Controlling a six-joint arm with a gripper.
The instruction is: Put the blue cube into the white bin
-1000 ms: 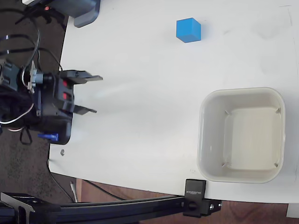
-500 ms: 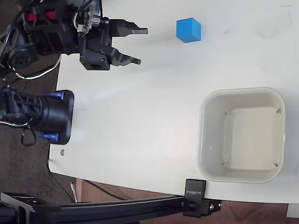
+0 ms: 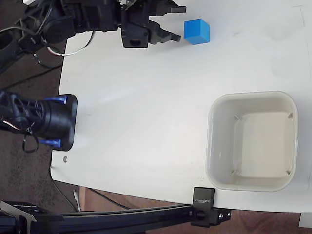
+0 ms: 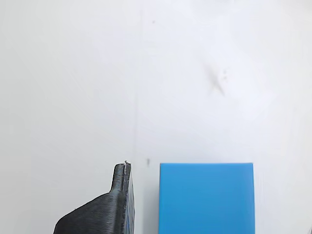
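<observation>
Now much closer to the blue cube (image 3: 197, 31) than 0.5 s ago: gripper (image 3: 179, 23) moved from the left part of the table (image 3: 146, 126), as the fixed view shows it, to the top edge of the picture, with the tips just beside the cube's left face. Fingers (image 3: 168, 37) spread wide in the fixed view, holding nothing; gap looks wider than the cube. In the wrist view, only 1 dark finger (image 4: 114, 207) visible at the lower left, standing just beside the cube (image 4: 206, 197), with a thin strip of white table between; second finger out of that picture. No contact yet, as far as can be seen.

Cube itself unchanged: same place near the top of the fixed view, flat on the table, well apart from the white bin (image 3: 212, 146), which sits at the lower right and holds nothing.

Meaning for the task, as a judgement: approach nearly finished, grasp not yet begun. Probably needed next: a little more advance so that the cube sits between the 2 fingers, then closing. Possible risk: pushing the cube away with 1 tip if the alignment is not centred. Lift and carry to the bin all still to do.
</observation>
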